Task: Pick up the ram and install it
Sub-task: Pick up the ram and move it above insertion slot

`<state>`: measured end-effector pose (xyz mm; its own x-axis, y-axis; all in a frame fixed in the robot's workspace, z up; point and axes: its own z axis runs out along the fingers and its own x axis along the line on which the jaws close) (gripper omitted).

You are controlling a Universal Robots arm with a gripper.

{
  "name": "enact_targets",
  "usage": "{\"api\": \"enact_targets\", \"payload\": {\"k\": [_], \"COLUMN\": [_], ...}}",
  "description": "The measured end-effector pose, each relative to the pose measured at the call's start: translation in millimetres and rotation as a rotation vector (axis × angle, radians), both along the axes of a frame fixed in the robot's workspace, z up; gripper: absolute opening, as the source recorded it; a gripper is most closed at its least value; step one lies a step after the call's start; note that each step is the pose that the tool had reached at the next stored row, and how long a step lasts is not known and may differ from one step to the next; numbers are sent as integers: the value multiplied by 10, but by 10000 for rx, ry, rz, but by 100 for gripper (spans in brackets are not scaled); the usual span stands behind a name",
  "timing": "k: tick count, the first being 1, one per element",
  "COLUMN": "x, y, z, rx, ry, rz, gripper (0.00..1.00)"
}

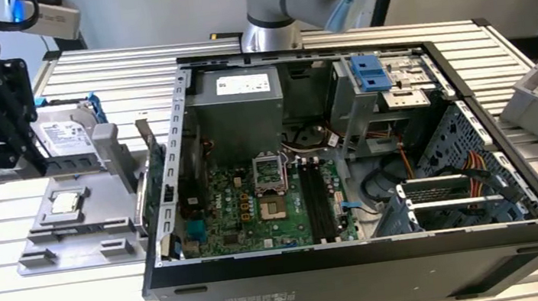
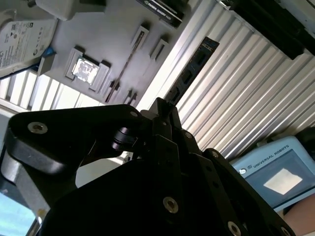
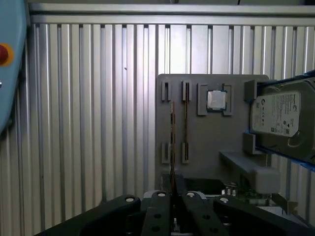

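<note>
One ram, held edge-on, pinched tight in the gripper, well above the grey holder plate. I see a second stick slotted in that plate and a hard drive at its edge.

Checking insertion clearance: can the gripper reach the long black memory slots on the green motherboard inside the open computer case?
Probably yes. The gripper, shut on the thin dark ram stick, faces no cover: the long black slots lie bare, with cables only near one end.
</note>
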<state>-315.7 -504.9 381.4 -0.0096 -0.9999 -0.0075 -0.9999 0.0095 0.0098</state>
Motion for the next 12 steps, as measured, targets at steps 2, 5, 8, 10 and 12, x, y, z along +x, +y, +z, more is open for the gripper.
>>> {"api": "enact_targets", "payload": {"k": [2, 5, 8, 10, 12], "x": [32, 80, 134, 168, 208], "y": [0, 0, 0, 0, 0], "z": [0, 0, 0, 0, 0], "rx": [1, 0, 0, 0, 0], "ry": [2, 4, 7, 9, 11], "rz": [0, 1, 0, 0, 1], "gripper": [0, 0, 0, 0, 0]}}
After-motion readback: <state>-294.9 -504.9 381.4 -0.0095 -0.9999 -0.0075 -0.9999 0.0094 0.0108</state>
